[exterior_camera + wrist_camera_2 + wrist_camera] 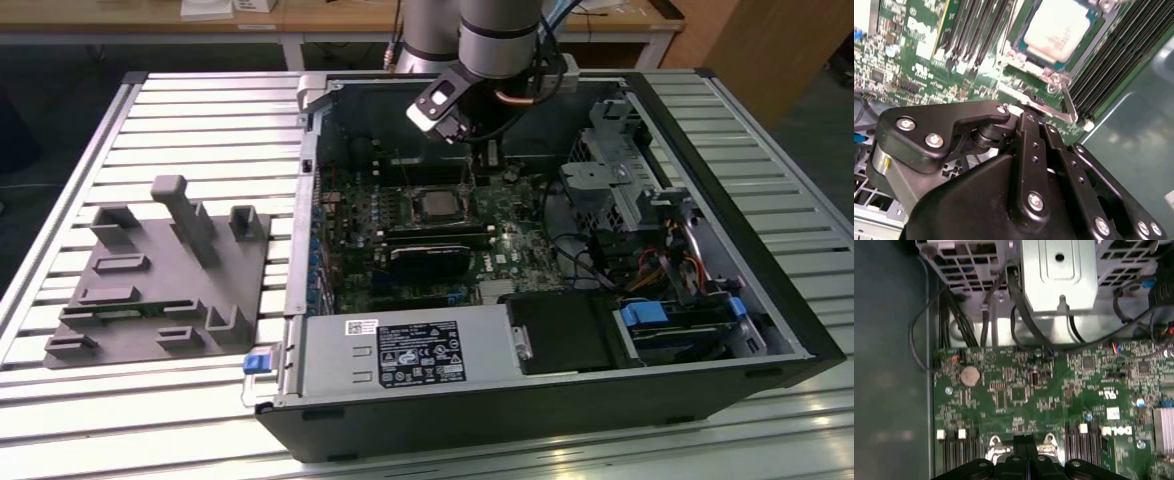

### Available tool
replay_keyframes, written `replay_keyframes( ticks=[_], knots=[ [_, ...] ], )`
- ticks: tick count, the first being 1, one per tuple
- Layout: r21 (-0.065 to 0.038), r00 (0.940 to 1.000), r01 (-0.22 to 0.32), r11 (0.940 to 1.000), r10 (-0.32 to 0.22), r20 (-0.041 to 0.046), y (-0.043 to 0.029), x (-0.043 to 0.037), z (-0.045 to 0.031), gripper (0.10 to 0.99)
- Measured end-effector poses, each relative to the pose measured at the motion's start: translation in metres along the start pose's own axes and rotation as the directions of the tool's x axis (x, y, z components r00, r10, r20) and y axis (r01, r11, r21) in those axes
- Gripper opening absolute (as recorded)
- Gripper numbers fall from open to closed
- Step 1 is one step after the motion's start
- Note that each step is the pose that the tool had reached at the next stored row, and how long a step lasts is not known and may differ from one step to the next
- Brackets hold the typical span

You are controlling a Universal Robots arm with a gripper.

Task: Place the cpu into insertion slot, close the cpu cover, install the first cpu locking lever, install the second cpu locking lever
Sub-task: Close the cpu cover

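Observation:
The cpu (1056, 27) shows its pale silvery top, lying flat in the insertion slot (1019, 55) on the green motherboard; in the exterior view the cpu (434, 204) sits mid-board. A thin silver frame, the cpu cover (1094, 25), lies around its edges. A silver wire locking lever (1069, 102) runs along the socket's near side. My gripper (1026, 114) hovers right by that lever, fingers pressed together with nothing seen between them. The gripper (487, 155) hangs just behind the socket inside the case, and its black fingers (1021, 440) meet over the board.
The open computer case (747, 250) lies on a slatted metal table. Black memory sticks (427, 240) lie in front of the socket. A drive cage (614, 185) and cables stand at the exterior view's right, a power supply (400, 355) in front. A grey fixture block (160, 275) sits left.

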State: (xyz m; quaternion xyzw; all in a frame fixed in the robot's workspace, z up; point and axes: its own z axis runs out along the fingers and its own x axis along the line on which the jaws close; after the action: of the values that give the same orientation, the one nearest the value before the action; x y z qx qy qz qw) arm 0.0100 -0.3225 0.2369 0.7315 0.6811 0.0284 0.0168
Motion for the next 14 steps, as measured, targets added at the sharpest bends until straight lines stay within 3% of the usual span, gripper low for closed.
replay_keyframes(
  ticks=[5,14],
  knots=[
    [0.000,1.0000,0.000,1.0000,0.000,-0.0001,-0.0093,-0.0006,-0.0005,0.106],
    [0.000,1.0000,0.000,1.0000,0.000,0.0000,-0.0183,-0.0013,0.0024,0.106]
  ],
)
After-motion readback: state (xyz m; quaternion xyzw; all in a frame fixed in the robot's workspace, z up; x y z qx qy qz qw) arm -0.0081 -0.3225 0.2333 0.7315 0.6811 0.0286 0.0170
